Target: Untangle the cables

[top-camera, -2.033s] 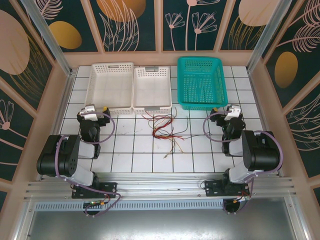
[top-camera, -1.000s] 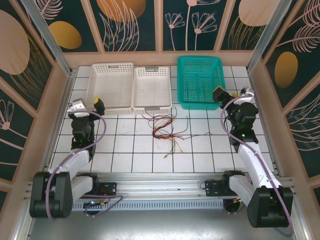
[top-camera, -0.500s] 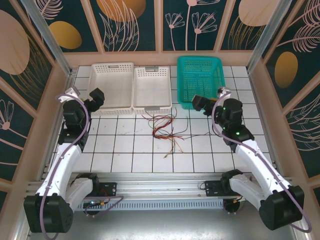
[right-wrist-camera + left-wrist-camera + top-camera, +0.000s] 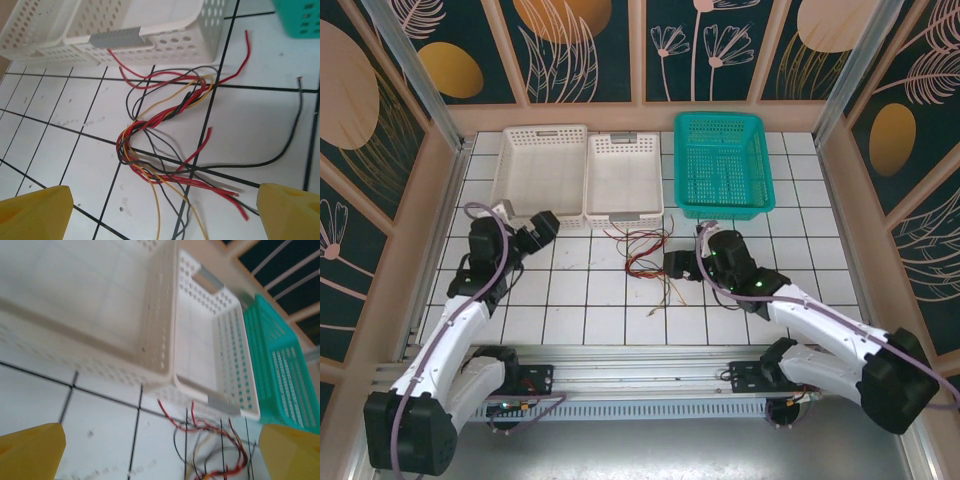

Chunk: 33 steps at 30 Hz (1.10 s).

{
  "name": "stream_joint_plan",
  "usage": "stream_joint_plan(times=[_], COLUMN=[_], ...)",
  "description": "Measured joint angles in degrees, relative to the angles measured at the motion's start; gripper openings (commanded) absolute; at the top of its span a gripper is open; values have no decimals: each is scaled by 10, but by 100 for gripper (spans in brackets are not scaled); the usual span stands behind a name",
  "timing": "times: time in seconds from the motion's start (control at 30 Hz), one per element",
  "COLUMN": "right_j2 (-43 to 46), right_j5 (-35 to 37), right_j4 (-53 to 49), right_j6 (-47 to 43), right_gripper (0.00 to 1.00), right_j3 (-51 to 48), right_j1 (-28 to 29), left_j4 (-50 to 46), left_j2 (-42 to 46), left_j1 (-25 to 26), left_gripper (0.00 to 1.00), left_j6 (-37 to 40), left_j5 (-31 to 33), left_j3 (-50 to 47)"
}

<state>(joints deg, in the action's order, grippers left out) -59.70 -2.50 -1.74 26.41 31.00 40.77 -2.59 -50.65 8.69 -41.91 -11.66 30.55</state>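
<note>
The cables (image 4: 645, 255) lie in a loose tangle of thin red, black and yellowish wires on the white tiles, just in front of the middle white basket. In the right wrist view they (image 4: 170, 112) are twisted together in a curved bundle with loose ends spreading out. My right gripper (image 4: 678, 265) hovers at the tangle's right edge, open, with its yellow pads (image 4: 35, 212) wide apart over the wires. My left gripper (image 4: 542, 228) is open, left of the tangle and apart from it. The cables (image 4: 220, 440) show ahead of it.
Two white perforated baskets (image 4: 545, 131) (image 4: 625, 138) stand side by side at the back. A teal basket (image 4: 720, 118) stands to their right. Bare tiles surround the tangle on the left, right and front. Enclosure walls bound the table.
Both arms have swung inward. The right gripper moved from beside the teal basket to the tangle's right edge. The left gripper came from the white basket's left corner toward the centre.
</note>
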Motion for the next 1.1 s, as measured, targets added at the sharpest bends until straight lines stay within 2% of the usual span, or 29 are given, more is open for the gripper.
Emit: stream_joint_plan(times=[0.27,0.6,1.1], right_j2=[-163,-300,-414], right_j5=[0,13,47], right_j4=[46,74,44], right_j6=[19,55,86], right_gripper=[89,76,63], right_j3=[45,144,229], right_j1=[49,54,56], left_j4=[3,15,25], left_j2=[49,67,82], left_j1=[39,52,60], left_gripper=[98,99,97], left_j6=[-27,-41,-54], left_j5=[2,1,6], left_j3=[-90,-132,-152])
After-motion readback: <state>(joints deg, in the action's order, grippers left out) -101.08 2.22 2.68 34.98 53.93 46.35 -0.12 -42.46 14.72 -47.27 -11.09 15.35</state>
